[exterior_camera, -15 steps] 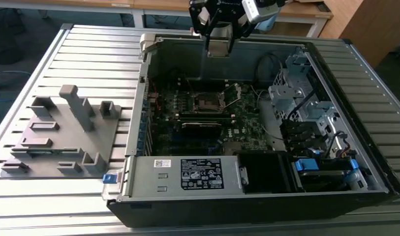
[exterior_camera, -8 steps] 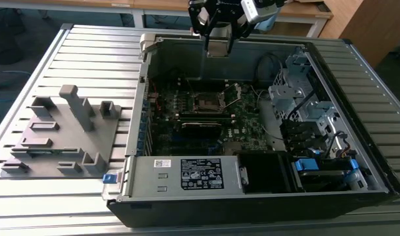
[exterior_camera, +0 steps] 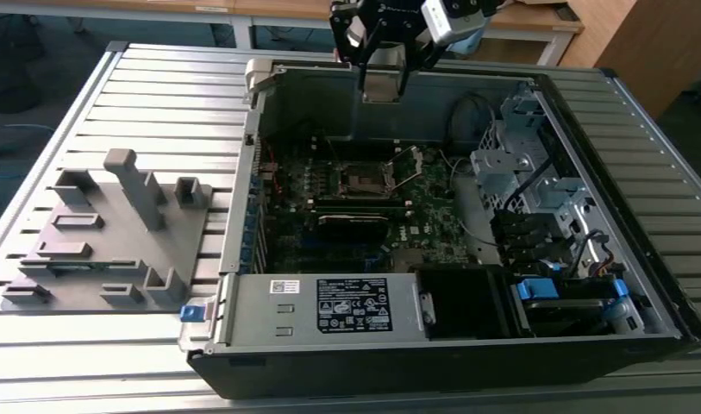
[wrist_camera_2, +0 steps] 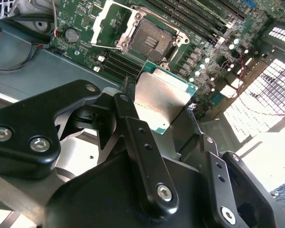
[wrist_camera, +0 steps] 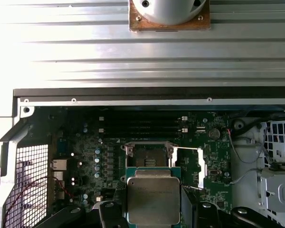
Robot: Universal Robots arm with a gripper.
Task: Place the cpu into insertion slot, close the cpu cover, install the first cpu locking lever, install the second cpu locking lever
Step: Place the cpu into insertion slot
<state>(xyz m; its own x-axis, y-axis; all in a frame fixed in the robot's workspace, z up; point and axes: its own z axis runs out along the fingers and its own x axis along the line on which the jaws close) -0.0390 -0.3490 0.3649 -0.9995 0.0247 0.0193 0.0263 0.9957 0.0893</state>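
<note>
While in end effector [wrist_camera_2: 157, 108], cpu [wrist_camera_2: 164, 95] half-hidden

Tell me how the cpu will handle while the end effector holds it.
The cpu looks like a rigid flat plate, so it probably won't flex. Its smooth metal top, with the end effector gripping only two edges, suggests it could slip. Being thin, it is likely light.

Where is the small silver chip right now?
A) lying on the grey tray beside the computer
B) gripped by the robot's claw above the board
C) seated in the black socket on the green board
B: the gripper holds the cpu above the board, and the insertion slot lies bare, its cpu cover swung open.
</note>
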